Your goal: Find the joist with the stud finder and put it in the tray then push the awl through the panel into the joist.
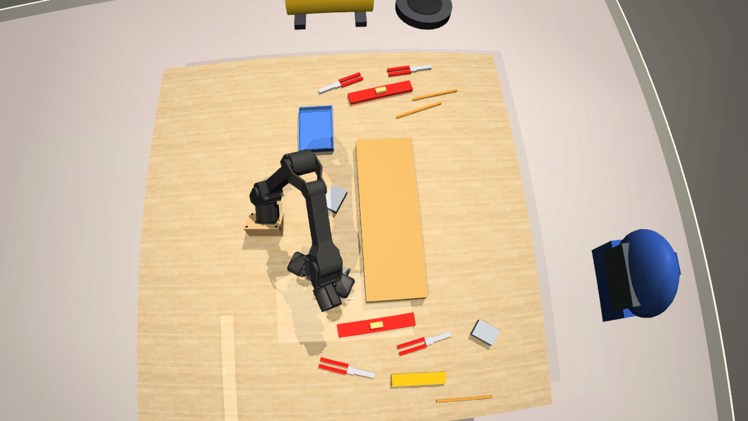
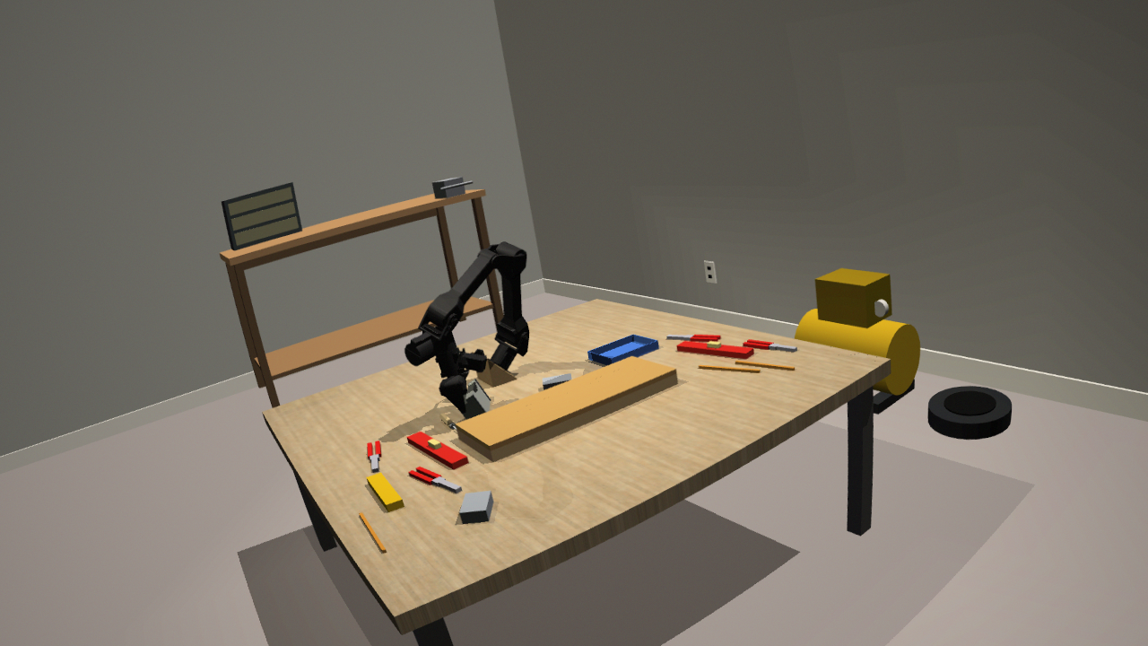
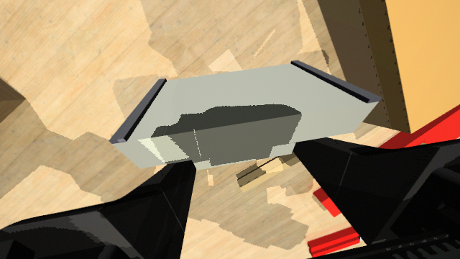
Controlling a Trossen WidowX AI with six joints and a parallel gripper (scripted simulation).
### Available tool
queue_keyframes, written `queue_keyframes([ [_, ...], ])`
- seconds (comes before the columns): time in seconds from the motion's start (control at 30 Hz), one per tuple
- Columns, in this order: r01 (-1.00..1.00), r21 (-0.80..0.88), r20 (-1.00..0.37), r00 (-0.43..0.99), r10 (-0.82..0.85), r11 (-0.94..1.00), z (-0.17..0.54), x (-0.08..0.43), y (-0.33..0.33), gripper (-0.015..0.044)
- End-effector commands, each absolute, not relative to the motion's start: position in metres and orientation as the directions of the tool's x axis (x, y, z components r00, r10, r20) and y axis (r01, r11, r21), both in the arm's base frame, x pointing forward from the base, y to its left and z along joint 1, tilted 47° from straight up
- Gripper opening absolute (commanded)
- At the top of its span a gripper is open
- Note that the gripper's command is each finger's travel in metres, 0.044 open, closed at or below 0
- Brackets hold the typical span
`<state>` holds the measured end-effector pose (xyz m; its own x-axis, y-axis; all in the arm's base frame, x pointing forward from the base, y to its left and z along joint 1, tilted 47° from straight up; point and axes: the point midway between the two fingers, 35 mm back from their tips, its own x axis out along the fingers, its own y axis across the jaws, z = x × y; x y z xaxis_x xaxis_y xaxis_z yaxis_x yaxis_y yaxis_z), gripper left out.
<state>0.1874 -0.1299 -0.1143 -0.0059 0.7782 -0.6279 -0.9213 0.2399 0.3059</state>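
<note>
My gripper (image 1: 320, 277) (image 3: 241, 142) is open, its fingertips at the near edge of the pale grey stud finder (image 2: 478, 398) (image 3: 230, 88), which has a dark strip at each end. No grip on it shows. The arm mostly hides it in the top view. The awl (image 1: 347, 299) (image 2: 447, 421) (image 3: 251, 175) lies on the table just beyond the stud finder, partly hidden. The orange-tan floor panel (image 1: 392, 220) (image 2: 578, 399) (image 3: 428, 54) lies beside the gripper; no hole shows in it. The blue tray (image 1: 315, 124) (image 2: 622, 349) is empty.
A grey block (image 1: 337, 199) (image 2: 556, 380) lies between arm and panel; another grey block (image 1: 485, 332) (image 2: 475, 507) lies farther off. A red level (image 1: 355, 327) (image 2: 449, 454), red-handled pliers (image 1: 334, 365) and a yellow bar (image 1: 418, 379) lie past the panel's near end. More tools lie beyond the tray.
</note>
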Motion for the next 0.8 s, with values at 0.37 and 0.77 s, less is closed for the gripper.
queue_keyframes([
  [0.37, -0.919, 0.31, -0.625, -0.004, 0.78, 0.243, -0.112, 0.188, -0.132, 0.0209],
  [0.77, -0.919, 0.31, -0.626, -0.004, 0.78, 0.244, -0.098, 0.189, -0.147, 0.0],
])
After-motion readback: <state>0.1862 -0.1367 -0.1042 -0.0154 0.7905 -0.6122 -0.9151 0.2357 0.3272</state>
